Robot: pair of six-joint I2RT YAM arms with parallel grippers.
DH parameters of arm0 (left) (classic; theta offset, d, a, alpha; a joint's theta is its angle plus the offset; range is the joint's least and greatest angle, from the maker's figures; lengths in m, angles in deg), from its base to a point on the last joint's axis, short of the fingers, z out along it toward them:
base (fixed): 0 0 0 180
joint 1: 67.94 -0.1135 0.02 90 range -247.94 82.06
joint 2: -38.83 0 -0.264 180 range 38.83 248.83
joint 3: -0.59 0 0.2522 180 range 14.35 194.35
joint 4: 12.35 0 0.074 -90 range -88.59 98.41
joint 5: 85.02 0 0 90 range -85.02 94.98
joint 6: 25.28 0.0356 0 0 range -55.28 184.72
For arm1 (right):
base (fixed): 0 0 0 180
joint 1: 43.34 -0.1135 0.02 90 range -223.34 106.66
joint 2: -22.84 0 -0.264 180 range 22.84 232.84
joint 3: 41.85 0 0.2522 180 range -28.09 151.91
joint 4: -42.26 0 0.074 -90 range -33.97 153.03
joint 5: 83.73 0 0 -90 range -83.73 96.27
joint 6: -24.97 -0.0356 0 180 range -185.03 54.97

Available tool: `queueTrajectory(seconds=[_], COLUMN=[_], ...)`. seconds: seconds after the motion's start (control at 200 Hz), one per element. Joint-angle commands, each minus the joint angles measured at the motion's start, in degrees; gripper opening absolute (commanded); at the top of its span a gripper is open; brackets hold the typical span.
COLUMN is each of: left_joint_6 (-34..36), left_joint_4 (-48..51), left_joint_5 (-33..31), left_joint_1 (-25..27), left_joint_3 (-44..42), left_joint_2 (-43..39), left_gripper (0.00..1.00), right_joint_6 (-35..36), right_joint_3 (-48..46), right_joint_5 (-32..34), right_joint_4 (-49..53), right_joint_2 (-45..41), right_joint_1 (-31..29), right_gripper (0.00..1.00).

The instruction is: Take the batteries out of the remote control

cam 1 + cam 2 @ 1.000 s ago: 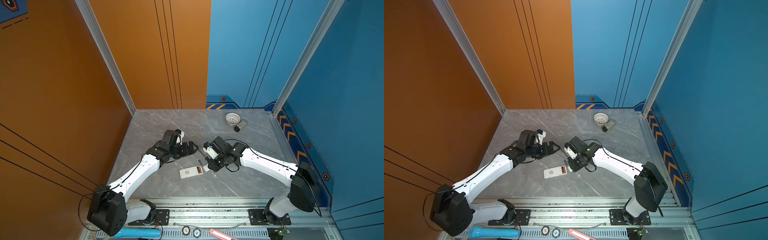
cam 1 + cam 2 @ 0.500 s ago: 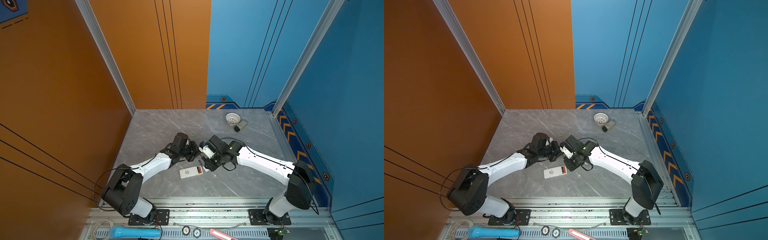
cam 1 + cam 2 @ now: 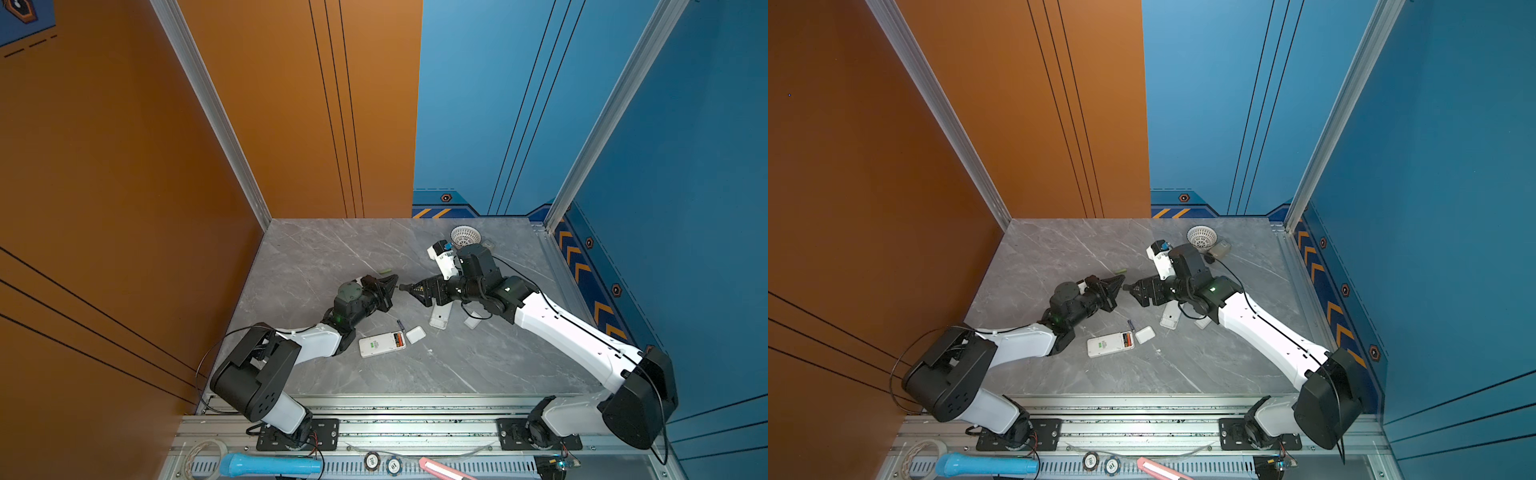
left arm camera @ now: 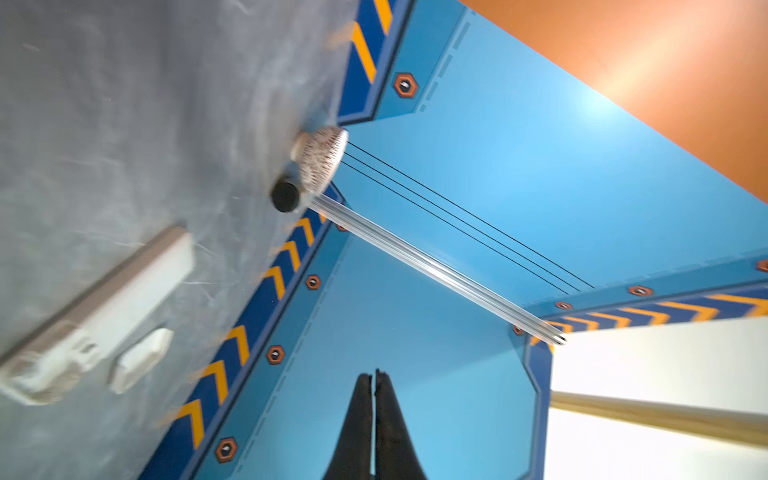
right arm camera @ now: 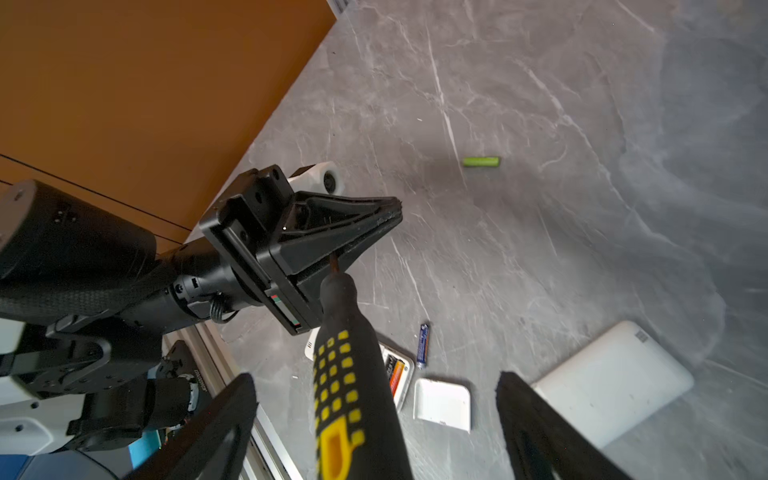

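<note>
The white remote control (image 3: 376,345) (image 3: 1105,345) lies face down with its compartment uncovered. An orange-red battery (image 5: 397,376) and a black one (image 5: 389,365) sit inside it. A bluish battery (image 3: 400,324) (image 5: 423,345) lies loose beside it, and a light green battery (image 3: 385,271) (image 5: 481,161) lies farther back. My left gripper (image 3: 394,286) (image 5: 395,212) is shut on the metal shaft of the black-and-yellow screwdriver (image 5: 349,374). My right gripper (image 3: 417,290) (image 5: 374,380) is open, its fingers standing wide on either side of the handle without touching it.
A small white cover (image 3: 415,334) (image 5: 442,403) lies next to the remote. A second white remote body (image 3: 441,316) (image 5: 611,382) and another cover (image 3: 471,322) lie under my right arm. A white mesh basket (image 3: 465,236) stands at the back right.
My left gripper swung in and shut on the screwdriver's shaft. My right gripper let go of the handle and opened wide, lifted back from the remote.
</note>
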Motion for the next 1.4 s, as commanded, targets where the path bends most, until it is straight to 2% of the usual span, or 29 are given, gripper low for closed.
queueTrajectory(seconds=[0.0,0.11,0.285,0.445,0.566,0.641,0.786,0.936,0.956,1.041,1.076,1.091,1.136,1.161,1.256,1.361,1.396], left_joint_6=[-14.31,-14.54,-14.37,-14.01,-13.72,-13.63,-12.96,-11.86,-11.63,-10.58,-9.83,-9.23,-6.74,-5.1,2.68,15.92,22.35], left_joint_4=[-7.1,-6.85,-6.41,-5.88,-5.8,-5.54,-5.04,-3.41,-3.1,-2.36,-2.25,-2.07,0.01,1.92,8.29,23.19,31.63], left_joint_5=[-1.33,-0.67,0.82,0.94,0.81,1.06,1.95,3.61,3.82,5.35,6.18,6.78,9.57,11.63,16.72,24.3,26.71], left_joint_1=[0.47,0.7,0.86,0.93,0.91,0.95,1.27,1.44,1.4,1.07,0.6,0.33,-0.95,-1.98,-7.03,-17.25,-21.24], left_joint_3=[2.13,2.37,2.47,1.53,1.68,2.04,2.7,2.5,2.45,2.67,2.89,3.07,3.87,4.3,4.67,6.34,7.7], left_joint_2=[1.09,0.62,0.57,0.23,0.2,0.26,0.66,0.69,0.74,0.76,0.9,0.84,0.4,-0.08,-3.33,-10.61,-13.57], left_gripper=[0.0,0.0,0.0,0.0,0.0,0.0,0.0,0.0,0.0,0.0,0.0,0.0,0.22,0.3,0.57,0.81,0.88], right_joint_6=[3.12,4.71,11.16,11.61,11.33,10.37,8.69,8.67,8.66,7.56,6.71,6.26,4.29,3.05,-2.88,-8.74,-10.58], right_joint_3=[1.1,2.48,10.93,12.69,12.72,12.6,14.05,14.9,15.05,15.44,15.21,15.06,14.74,14.39,13.3,13.37,13.54], right_joint_5=[-8.13,-12.29,-14.92,-15.75,-15.45,-14.84,-13.38,-12.55,-12.36,-11.93,-11.01,-10.38,-8.99,-8.04,-1.76,5.03,6.72], right_joint_4=[-1.5,-2.37,6.15,6.88,7.32,6.62,7.37,8.71,9.02,10.71,10.99,11.13,11.28,11.07,11.59,16.9,19.49], right_joint_2=[1.82,2.66,7.51,9.61,10.39,10.47,11.31,11.27,11.27,11.71,11.58,11.42,11.03,10.6,8.08,5.66,5.22], right_joint_1=[1.83,4.08,4.28,3.79,3.22,2.9,2.56,1.65,1.6,1.5,1.34,1.26,1.04,0.96,-0.2,-1.55,-2.1], right_gripper=[0.92,0.92,0.9,0.87,0.8,0.72,0.48,0.42,0.39,0.09,0.0,0.0,0.0,0.0,0.0,0.0,0.0])
